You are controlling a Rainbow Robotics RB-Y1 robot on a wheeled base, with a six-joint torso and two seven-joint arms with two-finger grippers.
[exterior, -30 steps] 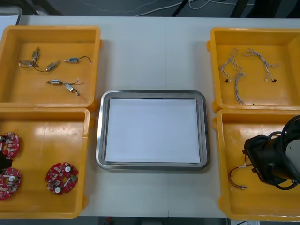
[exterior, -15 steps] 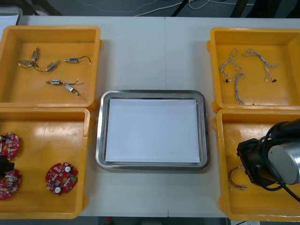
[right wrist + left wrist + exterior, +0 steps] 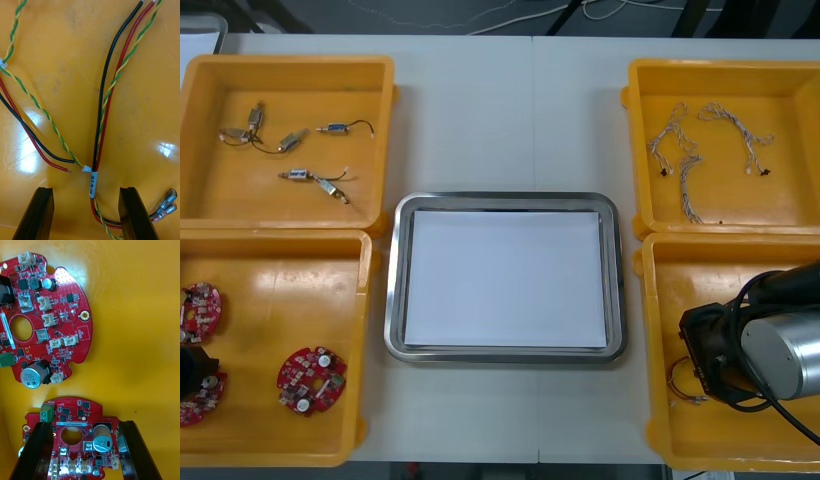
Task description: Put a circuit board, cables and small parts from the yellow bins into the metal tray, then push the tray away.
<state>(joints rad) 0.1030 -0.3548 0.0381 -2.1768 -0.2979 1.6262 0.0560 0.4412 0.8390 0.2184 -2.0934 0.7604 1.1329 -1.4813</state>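
Front view, lower right: right tool (image 3: 86, 192), wide, straddles a cable (image 3: 100, 123); neighbouring cable (image 3: 35, 140) may snag. Lower left: left tool (image 3: 85, 424), wide, straddles a board (image 3: 77, 416); grip may slip.

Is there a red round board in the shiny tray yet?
No, the metal tray is bare white inside; the red circuit boards lie in a yellow bin on the left.

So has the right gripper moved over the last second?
Yes. In the front view the right gripper has slid left inside the near right yellow bin, toward its wall beside the metal tray.
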